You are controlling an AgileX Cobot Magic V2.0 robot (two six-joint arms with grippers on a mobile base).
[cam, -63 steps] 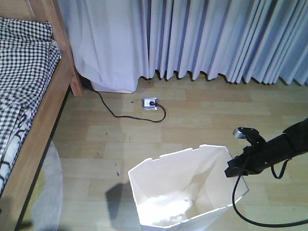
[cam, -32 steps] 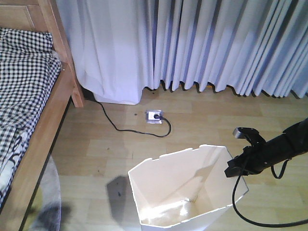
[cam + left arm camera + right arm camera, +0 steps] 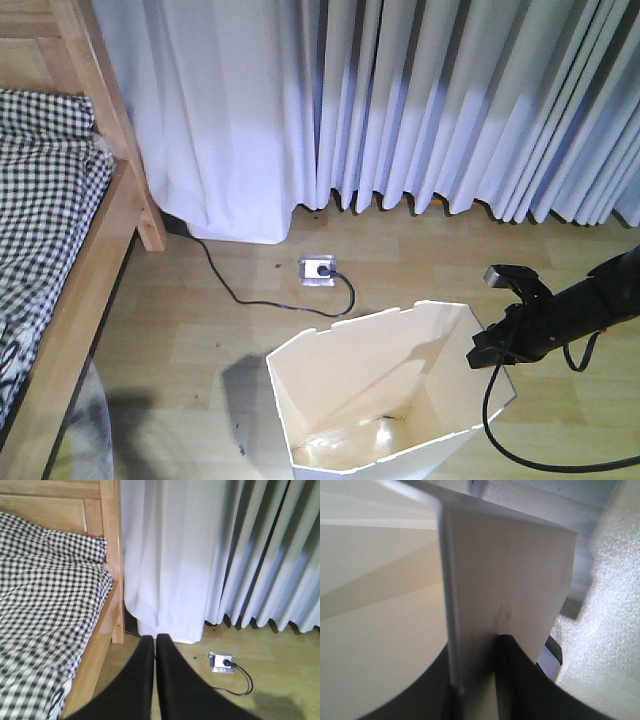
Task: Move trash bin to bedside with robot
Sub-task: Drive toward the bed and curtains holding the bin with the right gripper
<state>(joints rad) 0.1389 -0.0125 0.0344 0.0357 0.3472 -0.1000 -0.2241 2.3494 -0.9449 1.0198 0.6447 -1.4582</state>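
Observation:
The white trash bin (image 3: 385, 385) fills the lower middle of the front view, its angular rim up and cream inside showing. My right gripper (image 3: 490, 352) is shut on the bin's right wall; in the right wrist view the thin wall (image 3: 500, 580) runs between the two black fingers (image 3: 520, 680). The bed with wooden frame (image 3: 95, 260) and checked bedding (image 3: 40, 190) stands at the left, apart from the bin. My left gripper (image 3: 155, 642) is shut with nothing in it, pointing at the floor by the bed's corner post (image 3: 114, 555).
Pale pleated curtains (image 3: 420, 100) hang across the back wall down to the wooden floor. A floor socket (image 3: 317, 268) with a black cable (image 3: 240, 290) lies between the curtains and the bin. A black cable loops under my right arm (image 3: 590, 295).
The whole view has moved forward: curtains, socket and bed post have slid down and grown nearer. The bin and right gripper keep the same place in the frame.

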